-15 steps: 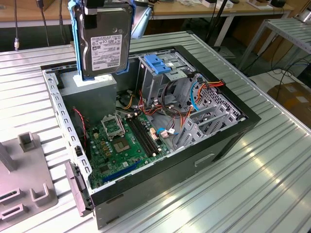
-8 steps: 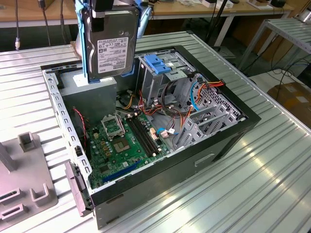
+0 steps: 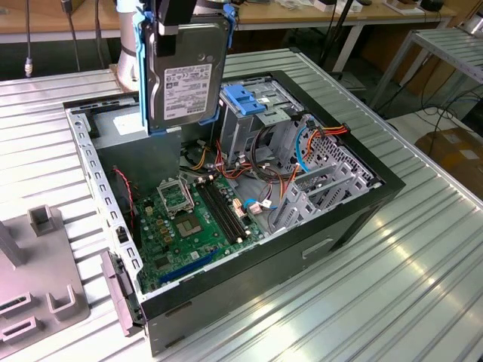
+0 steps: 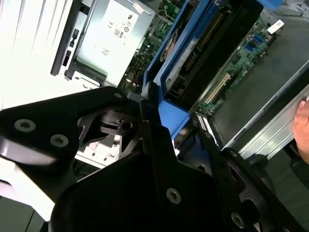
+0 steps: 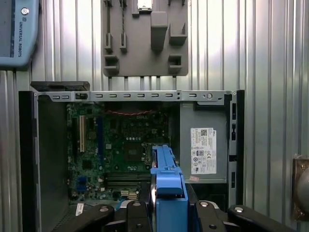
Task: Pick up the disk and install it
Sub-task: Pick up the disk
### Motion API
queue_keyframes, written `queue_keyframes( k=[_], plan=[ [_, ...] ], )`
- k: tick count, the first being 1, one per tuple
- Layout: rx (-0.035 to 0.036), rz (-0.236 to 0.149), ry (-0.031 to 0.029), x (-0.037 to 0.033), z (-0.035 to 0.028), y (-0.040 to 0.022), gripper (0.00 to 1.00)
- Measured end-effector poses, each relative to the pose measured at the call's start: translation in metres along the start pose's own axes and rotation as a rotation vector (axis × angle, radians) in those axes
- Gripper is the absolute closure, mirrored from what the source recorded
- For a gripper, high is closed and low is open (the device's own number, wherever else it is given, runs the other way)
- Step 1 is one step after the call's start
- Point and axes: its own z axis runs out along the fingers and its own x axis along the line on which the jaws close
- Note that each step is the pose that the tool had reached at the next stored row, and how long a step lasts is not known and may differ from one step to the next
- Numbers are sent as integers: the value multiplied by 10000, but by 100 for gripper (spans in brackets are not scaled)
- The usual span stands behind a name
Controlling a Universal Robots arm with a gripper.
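Gripper: my gripper [image 3: 179, 23] is clamped on the disk's top edge, pinching its two flat faces.
Disk: the disk [image 3: 185, 79] hangs upright in the air with its label facing the exterior camera. It is above the open case [image 3: 98, 196] and touches nothing but the gripper.
Cage: the metal drive cage [image 3: 249, 121] stands lower, just to the exterior view's right of the disk.
Cables: red and orange cables [image 3: 260, 173] lie loose between the cage and the motherboard [image 3: 196, 219].
Step in hand: I judge this to be the carry, with the disk lifted and not yet seated.
Doing it well: I would keep the disk above the case wall and cage top. I would square its rail to the bay before any descent, then go slowly.
Risk: the grip is on one thin edge, so a quick move could swing or twist the disk.
Person: what looks like a hand [image 4: 304, 126] shows beside the case in the second wrist view, so I would move with care.
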Motion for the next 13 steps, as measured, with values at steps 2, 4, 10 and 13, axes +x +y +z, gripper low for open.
queue_keyframes(
  k=[2,4,10,13],
  plan=[
    [1,0,-2,33,5,-50,63],
    [0,-1,0,49,7,-92,63],
    [1,0,-1,94,16,-208,63],
    [0,2,0,94,16,-211,63]
  ],
)
